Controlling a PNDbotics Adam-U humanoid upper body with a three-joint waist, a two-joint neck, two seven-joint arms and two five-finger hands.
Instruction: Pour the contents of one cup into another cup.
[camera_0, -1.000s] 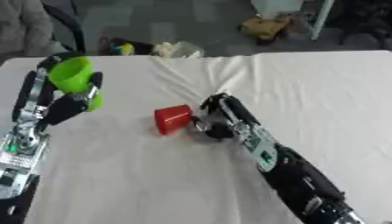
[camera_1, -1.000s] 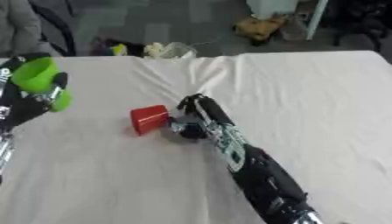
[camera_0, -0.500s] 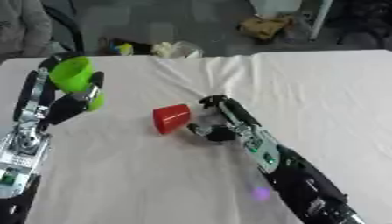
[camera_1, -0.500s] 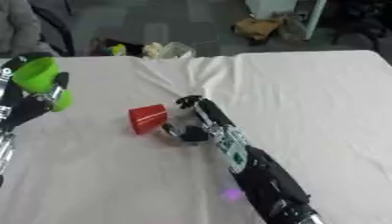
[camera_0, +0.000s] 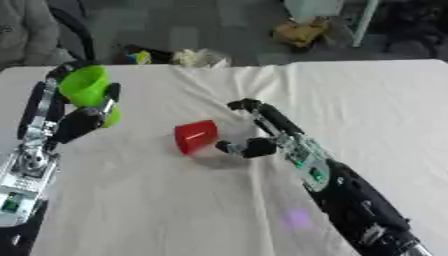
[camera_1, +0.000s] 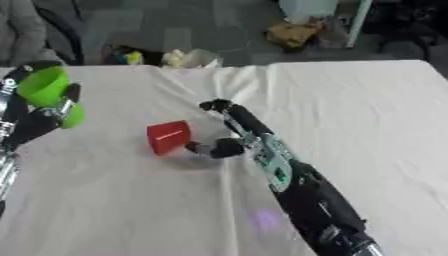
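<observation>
Right hand (camera_0: 262, 137) has opened; small red plastic cup (camera_0: 195, 136) sits just beside its spread fingertips. Left hand (camera_0: 77, 121) clamps bright green plastic cup (camera_0: 87, 90), raised. Pour looks done or pending; can't tell.

White cloth (camera_0: 175, 210) covers the table (camera_1: 385, 100), creased near the far edge, folds running toward the middle. Beyond it, grey floor (camera_0: 219, 30). Clutter on the floor just past the table edge: pale crumpled bag (camera_0: 199, 57), small yellow and dark items beside it. Further back, tan bundle (camera_0: 302, 32) beside a pale upright post (camera_0: 366, 22). Dark chair back (camera_0: 74, 30) at far left. Light even, soft.
</observation>
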